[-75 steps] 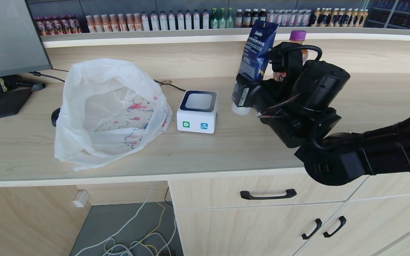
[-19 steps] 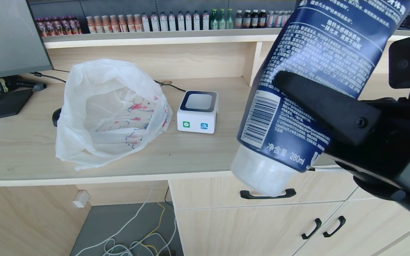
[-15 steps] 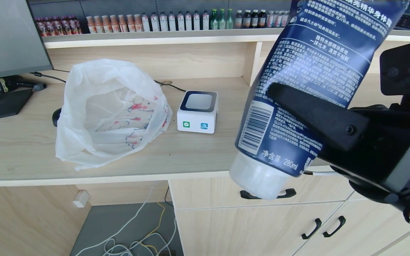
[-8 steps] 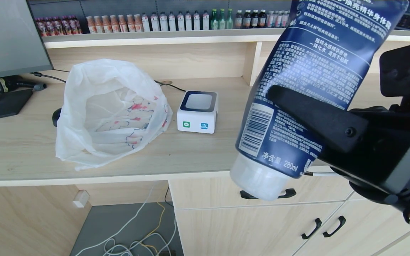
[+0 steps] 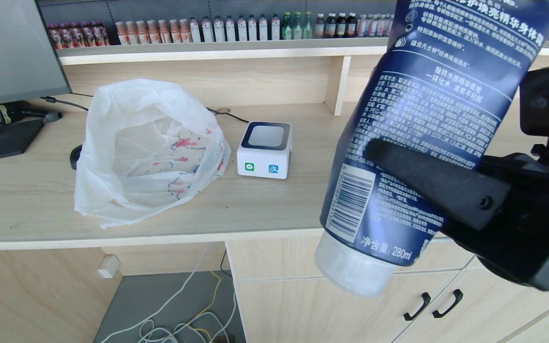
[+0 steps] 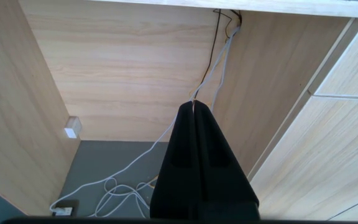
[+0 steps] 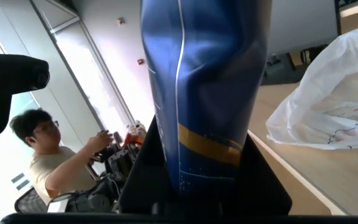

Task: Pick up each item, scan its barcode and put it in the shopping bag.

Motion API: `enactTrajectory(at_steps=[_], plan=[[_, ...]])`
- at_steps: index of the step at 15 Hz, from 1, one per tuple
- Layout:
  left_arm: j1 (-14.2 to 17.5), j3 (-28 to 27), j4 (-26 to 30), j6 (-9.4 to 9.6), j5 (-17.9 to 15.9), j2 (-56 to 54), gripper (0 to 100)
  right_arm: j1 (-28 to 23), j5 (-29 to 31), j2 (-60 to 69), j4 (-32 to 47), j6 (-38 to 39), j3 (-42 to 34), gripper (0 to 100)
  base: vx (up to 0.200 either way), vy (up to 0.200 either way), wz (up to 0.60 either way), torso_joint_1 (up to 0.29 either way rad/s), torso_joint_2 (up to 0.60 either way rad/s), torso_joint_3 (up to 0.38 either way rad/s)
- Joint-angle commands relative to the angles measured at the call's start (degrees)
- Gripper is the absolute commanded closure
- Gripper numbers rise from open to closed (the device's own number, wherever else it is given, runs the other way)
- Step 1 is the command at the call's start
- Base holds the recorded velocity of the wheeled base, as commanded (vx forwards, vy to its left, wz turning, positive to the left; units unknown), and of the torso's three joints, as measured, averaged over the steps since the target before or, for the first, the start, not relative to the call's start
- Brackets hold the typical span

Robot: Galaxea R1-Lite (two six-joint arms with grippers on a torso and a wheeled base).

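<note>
The dark blue squeeze tube (image 5: 427, 119) fills the upper right of the head view, tilted with its frosted cap (image 5: 350, 267) lowest. The right gripper (image 5: 398, 162) is clamped across its lower body from both sides, just clear of the barcode (image 5: 349, 204). It looks light, and its soft, glossy walls would probably dent or slide under a hard squeeze, so the firmer part near the cap seems the best hold. The white scanner box (image 5: 265, 149) sits mid-frame beside the open shopping bag (image 5: 146, 143) at centre left, and the left gripper (image 6: 194, 112) hangs before the cabinet recess, fingers pressed together and empty.
</note>
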State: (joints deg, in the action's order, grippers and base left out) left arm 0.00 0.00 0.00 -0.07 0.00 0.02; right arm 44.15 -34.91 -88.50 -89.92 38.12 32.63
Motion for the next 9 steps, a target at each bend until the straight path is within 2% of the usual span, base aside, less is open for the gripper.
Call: enactTrajectory(at_steps=[1, 6, 9], plan=[[0.0, 0.0, 0.0, -0.01, 0.0, 0.0, 100, 0.1, -0.4, 1.4, -0.1, -1.3, -0.2, 100, 0.0, 0.0, 0.0, 0.0, 0.0, 0.0], [0.0, 0.0, 0.0, -0.01, 0.0, 0.0, 100, -0.1, -0.8, 3.9, -0.1, -11.6, -0.6, 100, 0.0, 0.0, 0.0, 0.0, 0.0, 0.0], [0.0, 0.0, 0.0, -0.01, 0.0, 0.0, 100, -0.1, -0.8, 5.5, 0.0, -14.9, -1.3, 100, 0.0, 0.0, 0.0, 0.0, 0.0, 0.0]])
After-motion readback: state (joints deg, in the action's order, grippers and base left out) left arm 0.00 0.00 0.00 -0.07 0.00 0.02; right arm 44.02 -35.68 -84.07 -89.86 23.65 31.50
